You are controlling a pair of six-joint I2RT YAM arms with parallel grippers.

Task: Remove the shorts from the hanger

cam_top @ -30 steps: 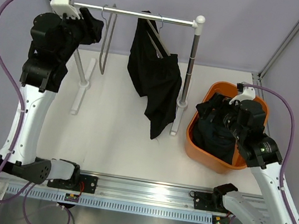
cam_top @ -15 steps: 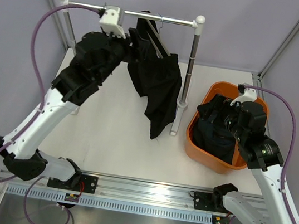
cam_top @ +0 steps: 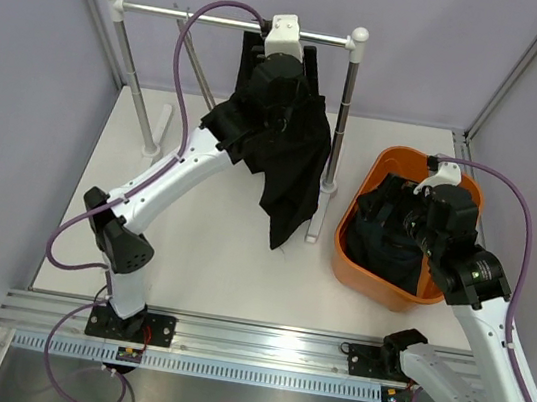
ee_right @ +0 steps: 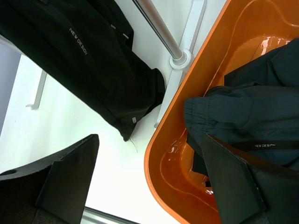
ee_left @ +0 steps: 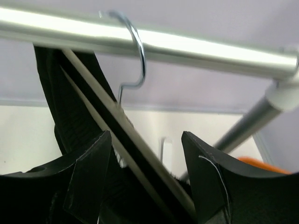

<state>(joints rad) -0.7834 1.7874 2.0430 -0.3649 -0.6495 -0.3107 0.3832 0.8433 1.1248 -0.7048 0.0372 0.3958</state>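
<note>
Against pale walls, one pair of shorts hangs from the hanger on the rail, so my left gripper sits spread astride it just under the rail, my right gripper spread empty over the tub beside the rail's post.

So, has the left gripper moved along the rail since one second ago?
Yes. The left gripper went right along the rail, from the left post to near the right post, at the hanging shorts.
</note>
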